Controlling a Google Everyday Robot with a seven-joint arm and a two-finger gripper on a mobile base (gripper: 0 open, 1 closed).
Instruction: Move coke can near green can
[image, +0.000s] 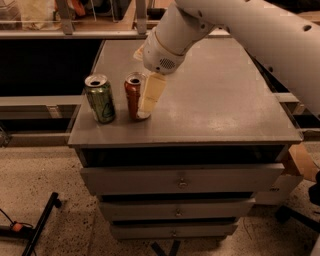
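Insp. notes, camera view.

1. Gripper (146, 106): low over the grey cabinet top (225, 105), front-left area, right at the coke can (131, 97). Its pale end overlaps the can's right side in view. Contact looks likely but is not confirmed. Grip state: open.
2. White arm (240, 25): comes in from upper right and slopes down-left to the wrist above the can.
3. Coke can: upright, base on the top, silver lid visible, near the front-left edge.
4. Green can (100, 99): upright, just beside the coke can on its left. There is a narrow gap between them, not touching. It sits close to the top's left edge.
5. Cabinet: three drawers (182, 181) below the top, all closed, w/ small centre pulls.
6. Floor: speckled. A black bar (41, 223) lies at lower left.
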